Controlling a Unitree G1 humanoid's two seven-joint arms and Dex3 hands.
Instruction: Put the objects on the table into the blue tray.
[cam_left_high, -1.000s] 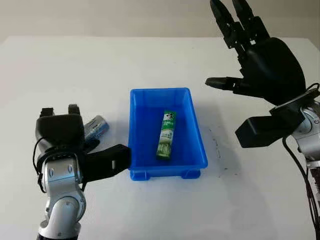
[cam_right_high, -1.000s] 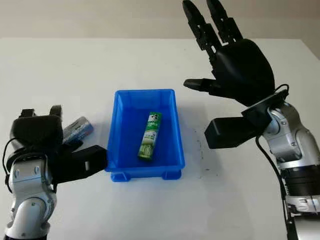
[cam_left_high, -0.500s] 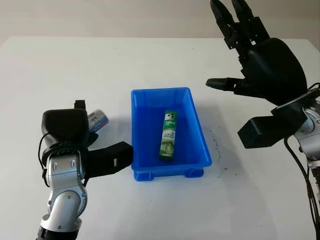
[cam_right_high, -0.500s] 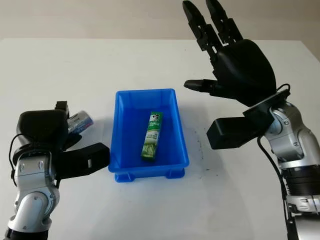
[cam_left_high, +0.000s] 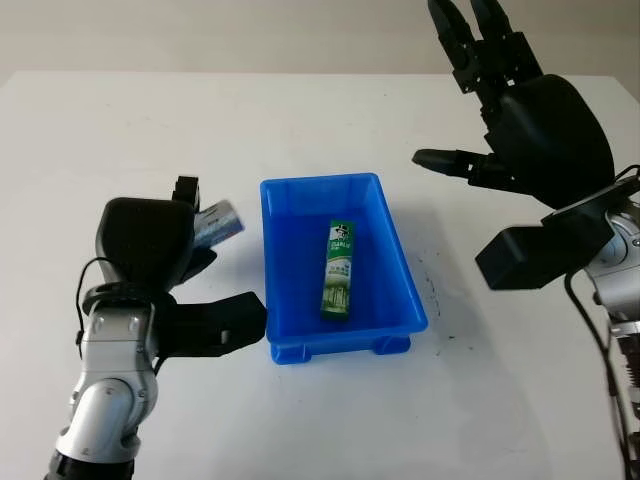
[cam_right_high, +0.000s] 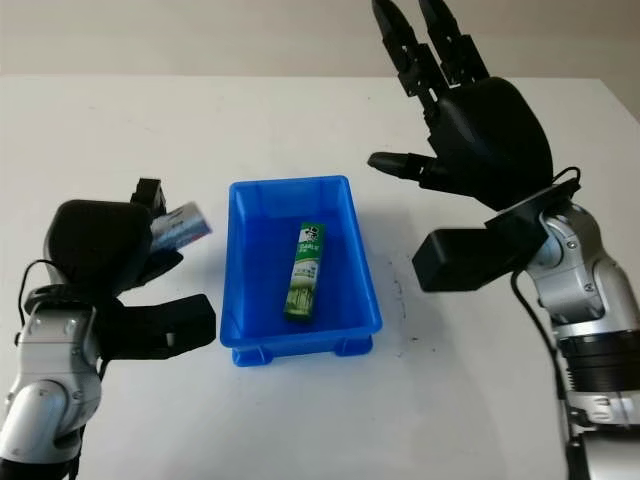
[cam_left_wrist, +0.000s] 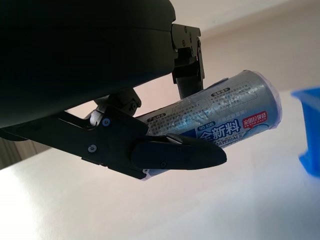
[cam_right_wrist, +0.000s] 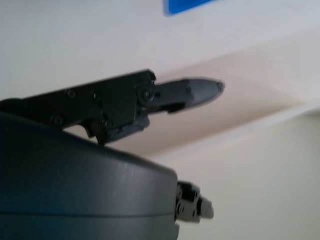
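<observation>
A blue tray (cam_left_high: 395, 262) sits mid-table with a green tube (cam_left_high: 339, 271) lying lengthwise inside it. Just left of the tray, my left hand (cam_left_high: 175, 235) is shut on a silver-and-blue packet (cam_left_high: 217, 222), lifted off the table with its end pointing toward the tray's left wall. The left wrist view shows that packet (cam_left_wrist: 220, 112) pinched between my black fingers (cam_left_wrist: 177, 152), with a corner of the tray (cam_left_wrist: 310, 130) beyond. My right hand (cam_left_high: 500, 110) hangs open high above the table, to the right of the tray and behind it.
White table (cam_left_high: 300, 130) all around the tray. My left forearm (cam_left_high: 110, 390) rises from the bottom left, and my right forearm (cam_left_high: 610, 280) stands along the right edge.
My left hand has lifted the packet off the table and carried it up and right, toward the tray's left wall. The right hand has stayed where it was.
</observation>
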